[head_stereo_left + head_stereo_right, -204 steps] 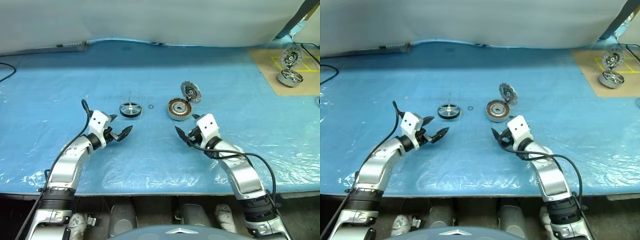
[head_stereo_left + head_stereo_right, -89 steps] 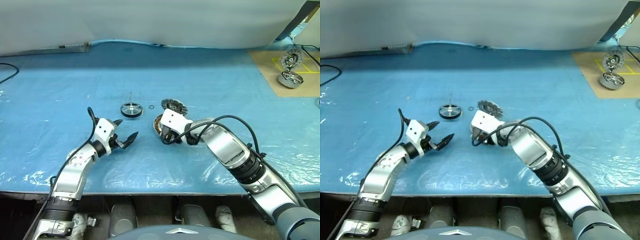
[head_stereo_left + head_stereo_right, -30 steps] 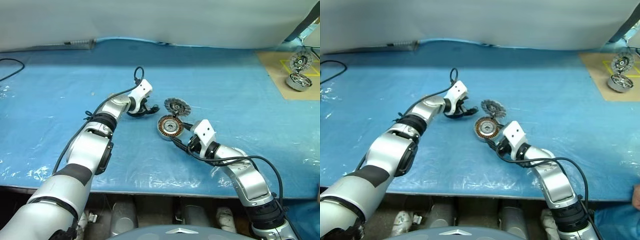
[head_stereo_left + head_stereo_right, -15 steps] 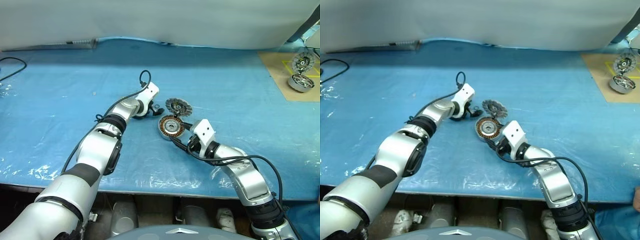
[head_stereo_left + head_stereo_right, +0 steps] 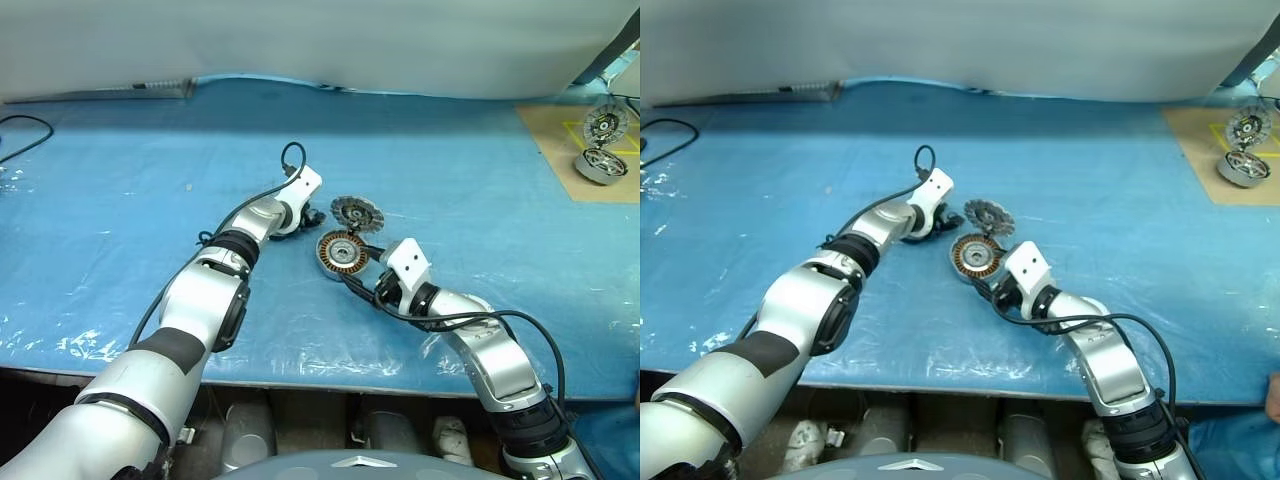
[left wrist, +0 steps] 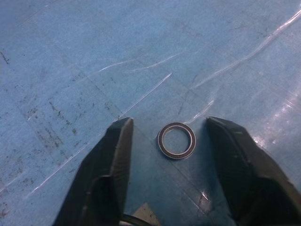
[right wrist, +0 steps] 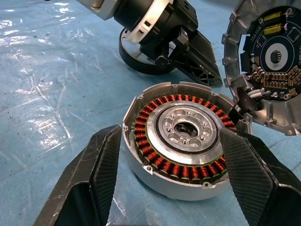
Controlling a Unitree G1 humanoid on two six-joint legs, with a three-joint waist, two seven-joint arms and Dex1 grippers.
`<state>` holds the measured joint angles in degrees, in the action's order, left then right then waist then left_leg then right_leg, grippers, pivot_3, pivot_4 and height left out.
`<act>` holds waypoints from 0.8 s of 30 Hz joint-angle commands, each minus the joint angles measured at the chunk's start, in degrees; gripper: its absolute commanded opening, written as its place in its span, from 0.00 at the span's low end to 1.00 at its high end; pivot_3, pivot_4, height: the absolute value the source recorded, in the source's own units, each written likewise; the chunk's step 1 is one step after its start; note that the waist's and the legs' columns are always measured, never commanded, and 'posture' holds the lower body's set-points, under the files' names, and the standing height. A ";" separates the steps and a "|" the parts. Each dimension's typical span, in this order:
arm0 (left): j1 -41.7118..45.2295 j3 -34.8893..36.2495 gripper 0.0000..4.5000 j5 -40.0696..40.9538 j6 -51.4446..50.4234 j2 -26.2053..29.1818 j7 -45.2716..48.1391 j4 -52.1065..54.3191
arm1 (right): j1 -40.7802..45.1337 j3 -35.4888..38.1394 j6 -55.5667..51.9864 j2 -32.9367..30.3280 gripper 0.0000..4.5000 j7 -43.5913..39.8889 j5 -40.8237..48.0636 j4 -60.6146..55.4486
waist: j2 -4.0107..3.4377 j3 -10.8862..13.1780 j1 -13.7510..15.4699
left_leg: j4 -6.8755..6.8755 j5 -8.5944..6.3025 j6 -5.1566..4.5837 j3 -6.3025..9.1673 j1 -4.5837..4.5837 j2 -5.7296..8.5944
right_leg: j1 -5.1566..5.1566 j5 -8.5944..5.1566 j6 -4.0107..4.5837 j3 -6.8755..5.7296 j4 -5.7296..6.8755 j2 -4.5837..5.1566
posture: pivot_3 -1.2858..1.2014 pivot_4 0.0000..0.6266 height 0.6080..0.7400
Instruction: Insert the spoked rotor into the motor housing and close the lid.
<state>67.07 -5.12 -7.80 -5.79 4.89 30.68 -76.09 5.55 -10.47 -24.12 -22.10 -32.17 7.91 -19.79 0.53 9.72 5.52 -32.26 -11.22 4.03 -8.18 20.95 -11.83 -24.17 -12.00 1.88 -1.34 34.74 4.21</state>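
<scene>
Copper-brown windings ringing the silver motor housing [image 7: 181, 141]; black, perhaps rubbery, small ring [image 6: 176, 140]; blue sheet [image 5: 120, 200].

left gripper [image 6: 167, 136] parted, right gripper [image 7: 171, 150] spread

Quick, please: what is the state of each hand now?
Left hand: open, fingers either side of the tiny black ring.
Right hand: open, straddling the motor housing.

Open motor housing [image 7: 178, 141], lid [image 7: 270, 66] upright.
</scene>
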 commanded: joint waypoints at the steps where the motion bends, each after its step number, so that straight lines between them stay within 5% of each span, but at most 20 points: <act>1: -0.32 -0.04 0.32 -1.09 -1.14 0.65 -0.31 -0.49 | 0.75 -0.02 -0.09 0.39 0.78 0.42 0.27 -1.88 | 0.00 0.00 -0.02 | 0.00 0.00 0.00 0.00 0.00 0.00 | 0.00 0.00 -0.01 0.00 0.00 0.00 | 0.52 0.24 1.00; 4: -0.41 -0.01 0.14 -1.41 -1.24 0.71 -0.08 -0.42 | 1.12 -0.03 -0.40 0.51 0.78 0.48 0.27 -1.86 | 0.00 0.00 -0.03 | 0.01 0.00 0.00 0.00 -0.01 0.00 | 0.00 -0.02 0.02 0.00 -0.01 0.00 | 0.52 0.24 1.00; 24: 7.79 6.73 0.15 4.75 0.04 5.83 7.15 5.48 | 3.07 -0.75 -1.04 1.76 0.78 0.22 0.77 -0.98 | 0.10 0.18 -0.02 | 0.13 0.00 0.01 0.11 0.07 0.01 | -0.08 -0.04 0.06 -0.09 -0.15 -0.01 | 0.52 0.24 1.00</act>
<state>73.32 0.67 -4.28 -6.70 9.52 36.53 -73.26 8.08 -11.02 -25.59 -20.66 -31.71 7.97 -19.79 0.63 9.90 5.50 -32.11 -11.22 4.04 -8.07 21.02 -11.82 -24.25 -12.04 1.93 -1.43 34.59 4.21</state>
